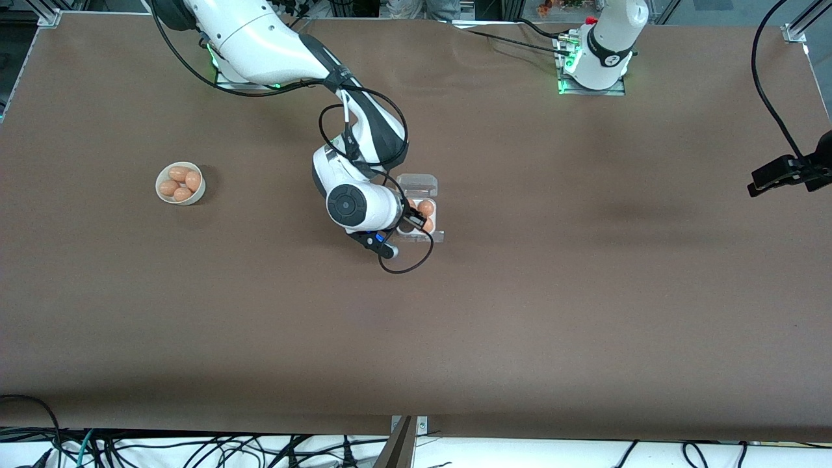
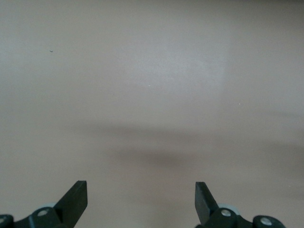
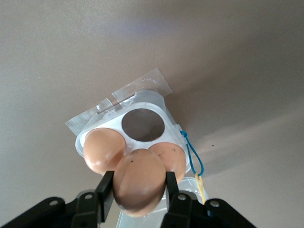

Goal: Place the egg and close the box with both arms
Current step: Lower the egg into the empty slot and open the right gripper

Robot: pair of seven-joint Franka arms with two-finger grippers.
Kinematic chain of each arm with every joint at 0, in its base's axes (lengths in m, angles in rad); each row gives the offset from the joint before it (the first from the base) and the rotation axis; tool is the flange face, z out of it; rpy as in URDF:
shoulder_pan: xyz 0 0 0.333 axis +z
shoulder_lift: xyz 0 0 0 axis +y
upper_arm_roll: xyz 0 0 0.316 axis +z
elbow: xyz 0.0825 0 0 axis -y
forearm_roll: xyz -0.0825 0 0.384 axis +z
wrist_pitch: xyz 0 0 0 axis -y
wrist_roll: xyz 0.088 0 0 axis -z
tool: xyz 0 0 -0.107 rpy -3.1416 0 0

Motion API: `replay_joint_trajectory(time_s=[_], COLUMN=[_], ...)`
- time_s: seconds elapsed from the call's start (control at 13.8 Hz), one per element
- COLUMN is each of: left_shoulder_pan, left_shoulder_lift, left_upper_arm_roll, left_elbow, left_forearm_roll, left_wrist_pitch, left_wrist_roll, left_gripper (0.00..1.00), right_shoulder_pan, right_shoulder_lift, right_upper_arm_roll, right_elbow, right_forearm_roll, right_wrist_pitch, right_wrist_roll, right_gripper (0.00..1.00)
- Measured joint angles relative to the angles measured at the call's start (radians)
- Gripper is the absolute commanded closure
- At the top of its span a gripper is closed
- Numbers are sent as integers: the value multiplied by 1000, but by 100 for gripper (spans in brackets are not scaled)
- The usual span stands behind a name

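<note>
The box [image 1: 419, 185] sits mid-table with its clear lid lying open toward the robots' bases. In the right wrist view its whitish tray [image 3: 154, 99] holds two eggs [image 3: 101, 149], and one round cell [image 3: 142, 124] is empty. My right gripper [image 3: 139, 179] is shut on the egg [image 3: 137, 185], an orange-brown one, and holds it just over the tray beside the two seated eggs. From the front the right gripper [image 1: 409, 220] is low over the box, with the held egg showing beside the fingers. My left gripper [image 2: 141, 190] is open over bare table, waiting, with nothing between its fingers.
A round white bowl [image 1: 181, 184] with several more eggs stands toward the right arm's end of the table. Clear tape [image 3: 141, 86] fixes the box to the brown table. A blue and yellow band [image 3: 194, 159] hangs at the tray's side.
</note>
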Motion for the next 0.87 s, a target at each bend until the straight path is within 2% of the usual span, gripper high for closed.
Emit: replay_joint_trajectory(time_s=[0.43, 0.51, 0.65, 0.72, 0.87], left_shoulder_pan=[0, 0, 0, 0, 0], left_shoulder_lift=[0, 0, 0, 0, 0], left_upper_arm_roll=[0, 0, 0, 0, 0], left_elbow=[1, 1, 1, 1, 1], left_forearm_roll=[0, 0, 0, 0, 0], left_wrist_pitch=[0, 0, 0, 0, 0], left_wrist_roll=[0, 0, 0, 0, 0], left_gripper=[0, 0, 0, 0, 0], right_shoulder_pan=[0, 0, -1, -1, -1], right_shoulder_lift=[17, 19, 19, 20, 23], right_upper_arm_roll=[0, -1, -1, 0, -1], right_elbow=[3, 3, 3, 3, 4], right_forearm_roll=[2, 2, 2, 2, 2], right_wrist_pitch=[26, 29, 31, 37, 55], right_wrist_roll=[1, 1, 1, 1, 2], right_gripper=[63, 58, 29, 1, 0])
